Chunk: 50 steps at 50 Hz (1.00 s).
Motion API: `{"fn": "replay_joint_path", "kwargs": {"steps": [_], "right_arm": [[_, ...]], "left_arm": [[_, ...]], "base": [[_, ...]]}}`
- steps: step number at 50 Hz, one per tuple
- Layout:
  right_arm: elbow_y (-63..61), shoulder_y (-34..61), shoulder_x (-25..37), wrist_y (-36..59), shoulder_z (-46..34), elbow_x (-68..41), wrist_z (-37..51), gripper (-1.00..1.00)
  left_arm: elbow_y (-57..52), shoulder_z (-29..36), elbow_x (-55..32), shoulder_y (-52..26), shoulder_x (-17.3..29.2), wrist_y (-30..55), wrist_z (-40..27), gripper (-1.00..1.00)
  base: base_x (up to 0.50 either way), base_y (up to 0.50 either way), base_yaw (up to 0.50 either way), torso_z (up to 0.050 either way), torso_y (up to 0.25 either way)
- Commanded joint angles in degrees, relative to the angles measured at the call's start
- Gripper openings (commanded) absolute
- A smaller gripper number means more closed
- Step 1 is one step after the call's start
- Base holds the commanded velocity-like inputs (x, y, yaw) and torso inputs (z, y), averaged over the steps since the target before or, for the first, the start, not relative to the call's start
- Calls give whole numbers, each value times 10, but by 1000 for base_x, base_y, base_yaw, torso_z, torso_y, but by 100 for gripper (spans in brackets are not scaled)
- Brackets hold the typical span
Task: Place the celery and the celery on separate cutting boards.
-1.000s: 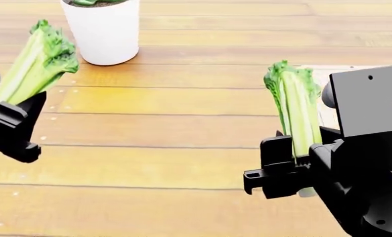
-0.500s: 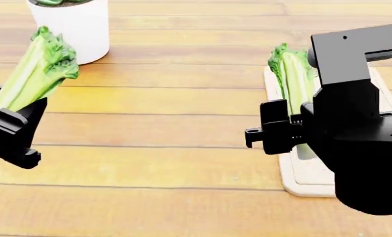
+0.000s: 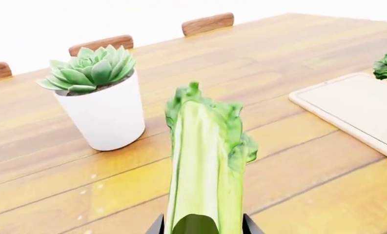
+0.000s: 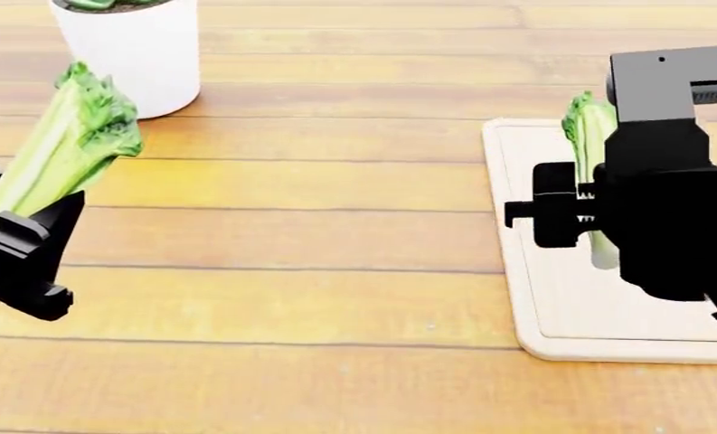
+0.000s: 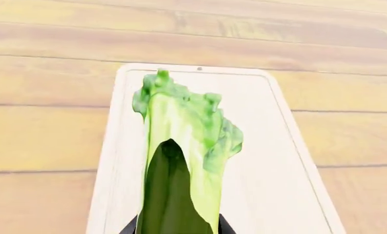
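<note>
1. Celery in your right tool (image 4: 563, 212): the tool is pinching this bunch (image 4: 589, 127) near its whitish base, and it hangs directly over the cutting board (image 4: 539, 298), not yet resting on it. The relation your coming move turns on is vertical: the board lies straight beneath the stalk, so lowering looks like the main thing left to do on this side.
2. In the right wrist view, the stalk's (image 5: 183, 146) long axis runs along the board's (image 5: 284, 161) long side, leafy top pointing away from you toward the far edge, with pale wood showing on both sides of it.
3. Your left tool (image 4: 26, 258) is pinching the other celery (image 4: 62, 149) low on its stalks. That bunch is held clear above the bare surface (image 4: 297, 235), long axis tilted, with the leafy top pointing up and away toward the white pot (image 4: 135, 54).
4. The only board in view is near your right arm and well apart from your left. No second board appears in any view, so you cannot yet tell which way the left bunch must travel.
5. In the left wrist view, the pot (image 3: 109, 114) stands near the leaf tip (image 3: 203, 105); judge that a possible snag.
</note>
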State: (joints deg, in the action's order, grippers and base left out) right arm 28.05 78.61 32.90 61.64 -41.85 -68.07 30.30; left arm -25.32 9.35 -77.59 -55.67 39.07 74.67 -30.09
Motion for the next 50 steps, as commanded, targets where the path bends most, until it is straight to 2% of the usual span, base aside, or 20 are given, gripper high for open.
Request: {"fn": "replay_joint_path", "kwargs": {"steps": [1,10,11,20,23,28,32,37,43,46,50], "right_arm": [[42,5,-10,-4,-15,45,-36,-100],[43,14,-11,3,-19,49,-31,-100],[43,14,-11,7,-20,49,-30,100],[13,37,1,21,13,19,0,100],[-26,58,17,37,36,-1,31,100],[-142,53,61,-2,78,-12,70,100],[-252,14,104,-59,126,-35,57,100],[-377,-85,170,-134,185,-69,43,100],[-395,-119,184,-154,191,-66,22,100],[-392,-114,178,-163,185,-47,9,100],[-379,-97,171,-141,159,-26,2,100]], "left_arm": [[3,-3,0,1,4,-15,13,-100],[6,6,3,-6,-5,-19,9,-100],[6,5,0,-8,-2,-18,10,-100],[5,4,-6,-7,-1,-20,4,-100],[0,2,-13,-9,-2,-20,0,-100],[-1,-1,-25,-13,1,-18,-5,-100],[-3,-6,-28,-10,5,-21,-9,-100],[0,-3,-31,-31,13,-6,-35,-100],[6,-18,-59,-53,30,4,-58,-100],[15,-18,-67,-73,31,9,-64,-100],[8,-14,-57,-58,30,0,-56,-100]], "base": [[0,0,0,0,0],[0,0,0,0,1],[0,0,0,0,0],[0,0,0,0,0],[0,0,0,0,0],[0,0,0,0,2],[0,0,0,0,0],[0,0,0,0,0],[0,0,0,0,0],[0,0,0,0,0],[0,0,0,0,0]]}}
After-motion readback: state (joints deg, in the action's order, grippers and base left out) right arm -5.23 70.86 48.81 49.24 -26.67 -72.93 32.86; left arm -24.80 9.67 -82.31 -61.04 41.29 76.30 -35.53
